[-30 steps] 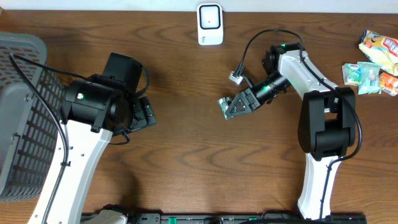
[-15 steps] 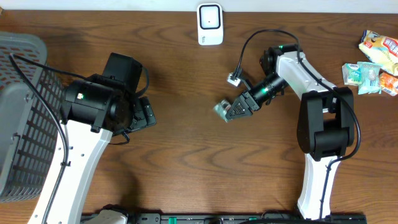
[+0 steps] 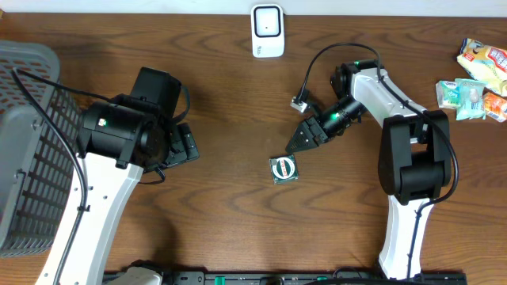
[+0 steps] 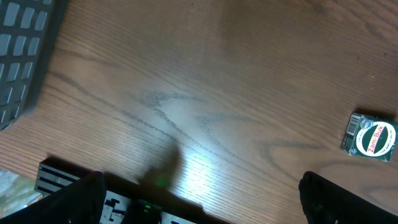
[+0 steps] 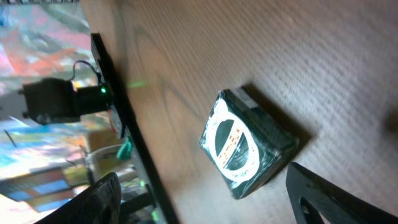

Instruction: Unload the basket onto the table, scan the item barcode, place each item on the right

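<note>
One small dark-green box (image 3: pixel 283 169) with a round white-and-green label lies flat on the table (image 3: pixel 238 222), label up, a little right of centre and well below the scanner. It is just beside the tip of the right gripper (image 3: pixel 295 142) but apart from it. In the right wrist view the box (image 5: pixel 245 143) sits on the wood with a dark finger (image 5: pixel 102 199) to one side and the other finger at the opposite edge. The fingers stand wide and touch nothing. From the left wrist the same box (image 4: pixel 371 137) shows at the far right, a barcode strip along its near left edge.

One white scanner (image 3: pixel 268 30) stands at the back edge of the table, near the middle.

The left gripper (image 3: pixel 181 145) hangs over bare wood on the left half, well apart from the box. Its fingers (image 4: pixel 81 199) are spread wide with nothing between them.

One grey lattice basket (image 3: pixel 32 142) takes up the left edge – the left arm crosses in front of it, and what it holds cannot be told.

At the far right edge lies a loose cluster of snack packets (image 3: pixel 475 79), at least four: one yellow-and-red, two pale green, one orange. They sit in no container and overlap at the frame's edge, so the count is not certain.
</note>
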Available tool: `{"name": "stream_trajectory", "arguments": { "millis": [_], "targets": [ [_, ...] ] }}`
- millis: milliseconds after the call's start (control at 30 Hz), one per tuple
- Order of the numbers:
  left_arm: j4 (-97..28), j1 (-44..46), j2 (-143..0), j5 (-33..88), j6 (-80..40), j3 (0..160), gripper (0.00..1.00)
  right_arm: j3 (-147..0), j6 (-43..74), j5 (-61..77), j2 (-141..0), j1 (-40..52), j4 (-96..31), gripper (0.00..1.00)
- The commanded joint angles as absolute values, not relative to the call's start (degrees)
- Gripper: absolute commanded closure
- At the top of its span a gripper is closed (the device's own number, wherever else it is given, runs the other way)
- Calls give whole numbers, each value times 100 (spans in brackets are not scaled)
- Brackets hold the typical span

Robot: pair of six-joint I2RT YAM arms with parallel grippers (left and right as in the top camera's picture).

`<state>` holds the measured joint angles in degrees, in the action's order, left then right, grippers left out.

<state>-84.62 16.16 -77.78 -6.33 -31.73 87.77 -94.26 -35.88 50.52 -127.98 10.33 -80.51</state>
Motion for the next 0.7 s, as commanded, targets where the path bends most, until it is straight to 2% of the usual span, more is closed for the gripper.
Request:
{"name": "stream_trajectory", "arguments": {
  "millis": [0,33,100,267,433,667],
  "targets": [
    [-8479,1592,-7747,-648,-3225,8803,2,-9408,-2720,5063,-12853,1173,-8165,16],
    [-8479,1592,-7747,-648,-3225,8803,2,-9408,-2609,5011,-12853,1214,-8228,13],
    [-8479,1592,-7747,-648,-3225,8803,2,-9406,-2403,4821,-12853,1313,-8298,1],
    [-8479,1592,-7747,-648,-3225,8803,2,-9406,-1146,3533,-12853,1717,-8097,1],
    [-8479,1592,-7747,-648,-3225,8803,3,-9406,1367,1170,-12853,2233,-7885,1],
    [-8479,1592,-7747,-648,-3225,8803,2,-9404,1584,998,-12853,2751,-7758,1]
  ]
}}
